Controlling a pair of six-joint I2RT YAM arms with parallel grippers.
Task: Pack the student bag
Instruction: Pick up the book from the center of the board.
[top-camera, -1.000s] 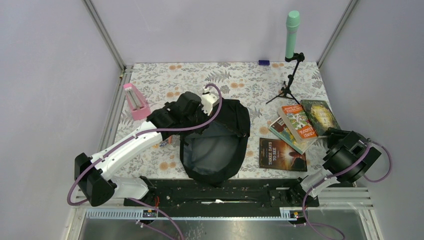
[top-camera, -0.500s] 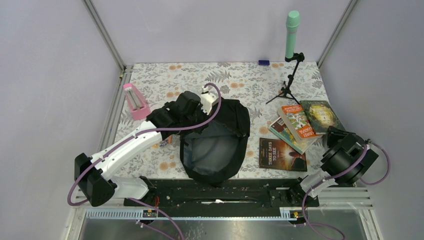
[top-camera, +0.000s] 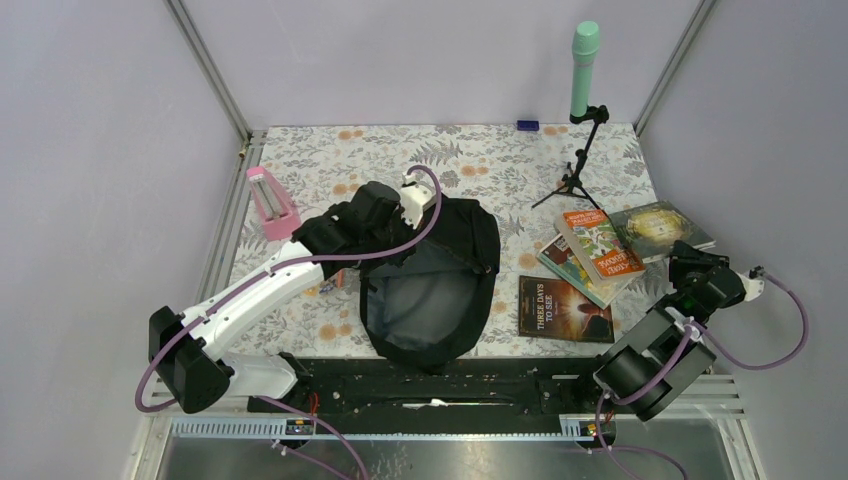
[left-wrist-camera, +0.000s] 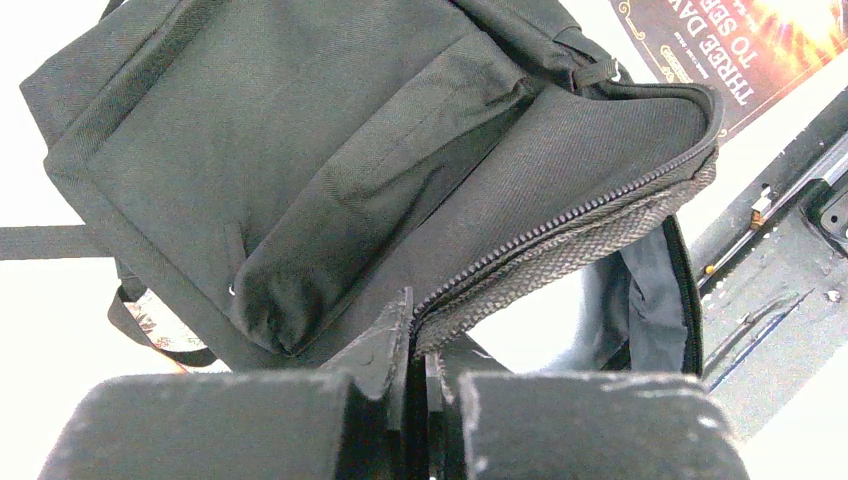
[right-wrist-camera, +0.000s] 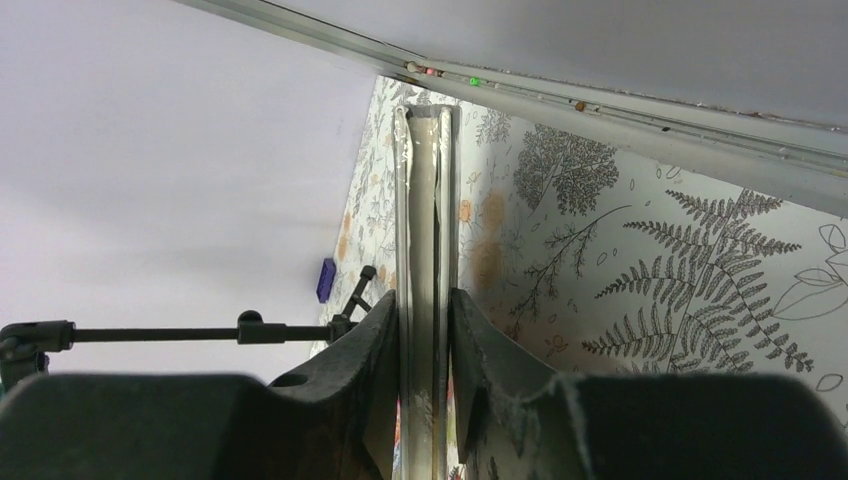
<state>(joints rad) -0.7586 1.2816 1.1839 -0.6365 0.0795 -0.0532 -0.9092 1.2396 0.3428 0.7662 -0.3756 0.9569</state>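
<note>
The bag (top-camera: 470, 240) lies on the counter (top-camera: 500, 160) left of middle, just ahead of the arms' bases, its mouth gaping toward the near edge with grey lining showing. The left hand (left-wrist-camera: 418, 335) is closed tight on the bag's zippered rim, pinching the fabric between its fingers. The right hand (right-wrist-camera: 425, 330) is narrowed onto a green book (top-camera: 655, 225) at the counter's right side, the book's edge clamped between both fingers, just beside a stack of books (top-camera: 597, 250), with a dark book (top-camera: 565, 308) lying flat between that stack and the bag.
</note>
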